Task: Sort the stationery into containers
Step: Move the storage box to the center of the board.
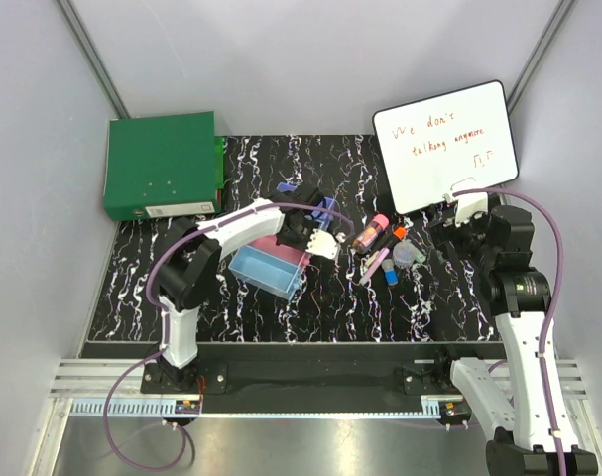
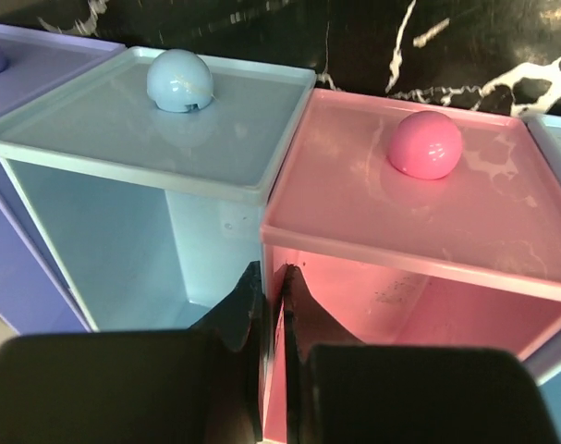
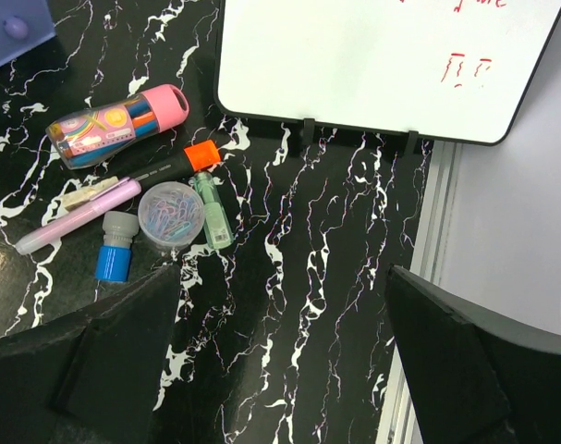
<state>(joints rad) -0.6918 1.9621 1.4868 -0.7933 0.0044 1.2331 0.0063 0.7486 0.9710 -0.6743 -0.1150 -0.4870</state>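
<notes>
Stationery [image 3: 141, 185] heaped on the table [image 3: 308, 277], right arm [image 1: 519, 288] nearer.
Left fingers [image 2: 248, 310] together at the containers' [image 2: 215, 176] blue-pink seam; right fingers [image 3: 123, 356] spread wide, heap just ahead-left, pink-capped tube [image 3: 118, 125] lying crosswise.

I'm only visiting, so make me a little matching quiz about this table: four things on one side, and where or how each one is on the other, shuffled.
1. left gripper
2. right gripper
3. round case of paper clips
4. green box

A. far left corner of the table
B. jaws wide open
C. beside the green stick
D. jaws shut, at the pastel bins

Pairs: 1-D, 2-B, 3-C, 4-A
</notes>
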